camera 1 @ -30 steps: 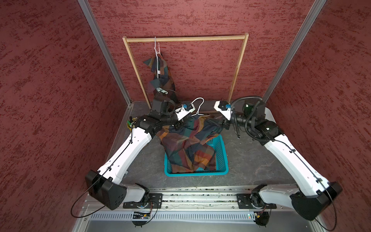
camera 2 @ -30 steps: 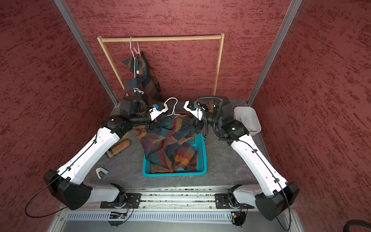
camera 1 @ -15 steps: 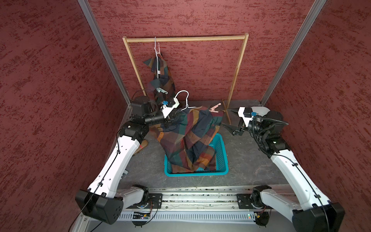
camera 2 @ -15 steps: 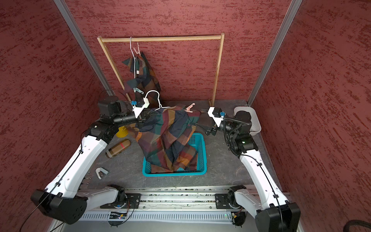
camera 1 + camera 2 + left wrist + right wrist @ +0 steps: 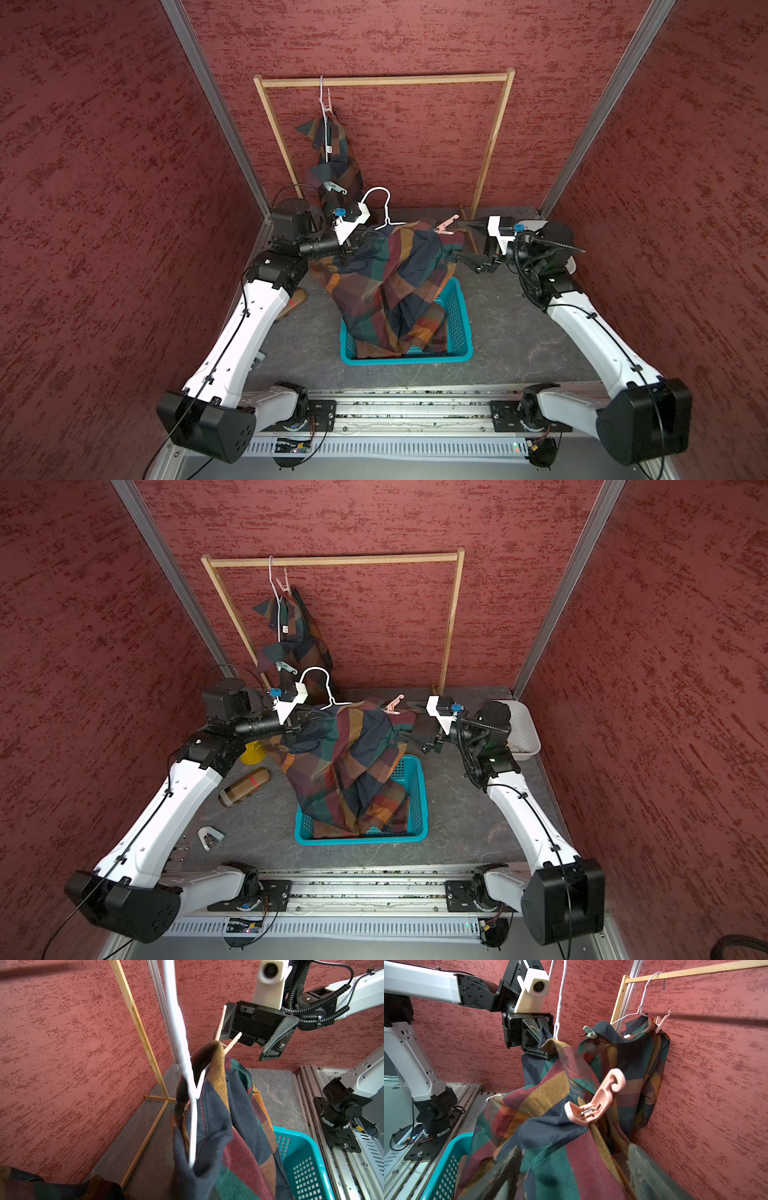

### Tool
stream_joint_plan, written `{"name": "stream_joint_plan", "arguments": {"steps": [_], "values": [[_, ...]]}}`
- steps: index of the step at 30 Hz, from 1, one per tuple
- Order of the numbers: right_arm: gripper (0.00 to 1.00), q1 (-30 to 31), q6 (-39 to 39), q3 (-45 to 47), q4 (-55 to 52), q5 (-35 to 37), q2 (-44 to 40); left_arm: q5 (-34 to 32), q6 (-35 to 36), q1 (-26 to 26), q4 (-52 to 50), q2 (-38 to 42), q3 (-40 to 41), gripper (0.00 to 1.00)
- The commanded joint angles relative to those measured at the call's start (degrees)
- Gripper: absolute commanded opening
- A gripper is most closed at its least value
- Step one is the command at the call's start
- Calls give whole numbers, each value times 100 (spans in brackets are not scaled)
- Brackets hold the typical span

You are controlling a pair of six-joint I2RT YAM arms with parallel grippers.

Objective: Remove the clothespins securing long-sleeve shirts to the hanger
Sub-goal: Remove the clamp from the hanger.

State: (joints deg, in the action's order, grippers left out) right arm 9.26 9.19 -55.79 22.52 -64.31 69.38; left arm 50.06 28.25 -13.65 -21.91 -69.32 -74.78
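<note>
My left gripper is shut on the near shoulder of a plaid long-sleeve shirt. It holds the shirt up on a white hanger; in the left wrist view cloth hides its jaws. A pink clothespin grips the shirt's far shoulder. My right gripper is open just short of that clothespin and touches nothing. A second shirt hangs on the rack with a mint clothespin and a pink clothespin.
The held shirt's hem falls into a teal basket. A wooden rack stands at the back wall. A white bin sits behind the right arm. A yellow cup, a brown cylinder and a small white piece lie left.
The left arm has lifted the shirt and hanger up and to the left. The right gripper has drawn back to the right and opened wider. Little has moved in the last half second.
</note>
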Motion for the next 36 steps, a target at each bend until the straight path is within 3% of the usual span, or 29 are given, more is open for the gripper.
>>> {"name": "stream_joint_plan", "arguments": {"steps": [1, 15, 23, 36], "values": [[82, 13, -388, -246, 646, -242, 107, 162, -100, 20, 146, -20, -27, 0], [81, 451, -590, -814, 859, -232, 818, 140, -77, 0, 135, -46, -18, 0], [74, 581, -612, -1025, 770, -283, 1021, 133, -70, -5, 135, -38, -1, 0], [32, 612, -599, -1201, 586, -221, 1162, 112, -63, -6, 117, -47, 2, 0]]}}
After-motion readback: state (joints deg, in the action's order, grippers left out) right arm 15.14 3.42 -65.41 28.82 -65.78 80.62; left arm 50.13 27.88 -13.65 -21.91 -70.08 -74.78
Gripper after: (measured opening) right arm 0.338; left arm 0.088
